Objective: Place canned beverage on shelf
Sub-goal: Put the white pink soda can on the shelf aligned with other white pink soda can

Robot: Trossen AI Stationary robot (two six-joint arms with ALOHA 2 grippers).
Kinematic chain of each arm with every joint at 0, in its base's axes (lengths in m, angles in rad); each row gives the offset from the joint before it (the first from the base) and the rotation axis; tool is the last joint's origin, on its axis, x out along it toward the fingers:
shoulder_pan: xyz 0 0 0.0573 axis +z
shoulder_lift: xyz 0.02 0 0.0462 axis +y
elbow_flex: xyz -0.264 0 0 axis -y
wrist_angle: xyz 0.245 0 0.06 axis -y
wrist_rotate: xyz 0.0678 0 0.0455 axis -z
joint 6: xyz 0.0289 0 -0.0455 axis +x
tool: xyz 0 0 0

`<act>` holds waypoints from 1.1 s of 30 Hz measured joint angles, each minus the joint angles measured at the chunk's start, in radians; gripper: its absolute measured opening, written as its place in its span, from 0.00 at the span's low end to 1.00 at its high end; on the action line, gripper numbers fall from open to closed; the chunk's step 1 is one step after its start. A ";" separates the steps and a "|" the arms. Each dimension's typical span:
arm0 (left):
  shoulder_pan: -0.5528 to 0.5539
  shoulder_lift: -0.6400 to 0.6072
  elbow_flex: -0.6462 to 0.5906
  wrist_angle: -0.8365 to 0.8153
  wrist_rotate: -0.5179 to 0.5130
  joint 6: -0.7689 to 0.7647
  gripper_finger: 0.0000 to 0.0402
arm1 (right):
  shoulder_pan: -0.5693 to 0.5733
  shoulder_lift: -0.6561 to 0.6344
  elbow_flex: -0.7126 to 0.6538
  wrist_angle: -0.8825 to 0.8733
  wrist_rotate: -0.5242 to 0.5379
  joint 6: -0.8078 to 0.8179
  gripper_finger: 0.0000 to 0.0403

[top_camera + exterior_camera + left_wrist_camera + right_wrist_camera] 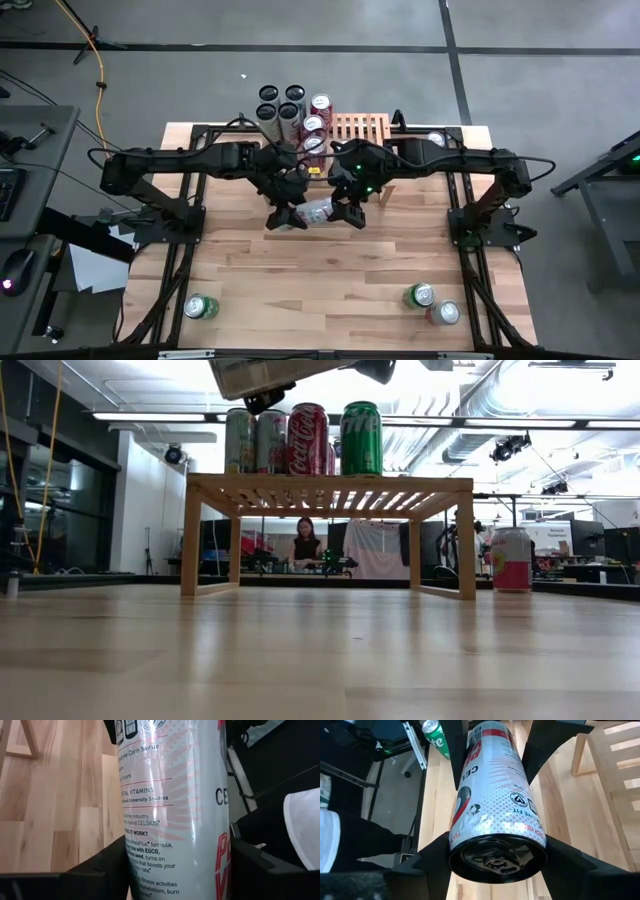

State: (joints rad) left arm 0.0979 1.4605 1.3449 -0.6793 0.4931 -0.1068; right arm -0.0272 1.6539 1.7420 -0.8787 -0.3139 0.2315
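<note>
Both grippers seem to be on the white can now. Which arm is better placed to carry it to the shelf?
Probably the left. Its gripper holds the white can across its side, and the right gripper holds it near its end. The shelf lies just behind both, its right half still bare.

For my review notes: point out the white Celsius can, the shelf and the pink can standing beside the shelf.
white Celsius can (495, 795), right wrist view, printed side wall.
shelf (330, 483), low view, front rail of the top.
pink can (511, 560), low view, middle of its side.
</note>
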 joint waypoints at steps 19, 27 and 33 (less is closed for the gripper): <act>0.061 -0.356 -0.146 0.064 -0.341 -0.040 0.57 | -0.060 -0.008 0.215 -0.228 0.157 -0.058 0.98; 0.061 -0.712 -0.642 0.759 -0.609 -0.157 0.57 | -0.049 -0.006 0.208 -0.251 0.250 -0.056 0.98; 0.043 -0.725 -0.922 1.131 -0.776 -0.172 0.57 | -0.049 -0.006 0.208 -0.247 0.344 -0.050 0.98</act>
State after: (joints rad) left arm 0.1405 0.7355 0.4226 0.4516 -0.2831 -0.2792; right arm -0.0761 1.6474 1.9495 -1.1261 0.0297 0.1818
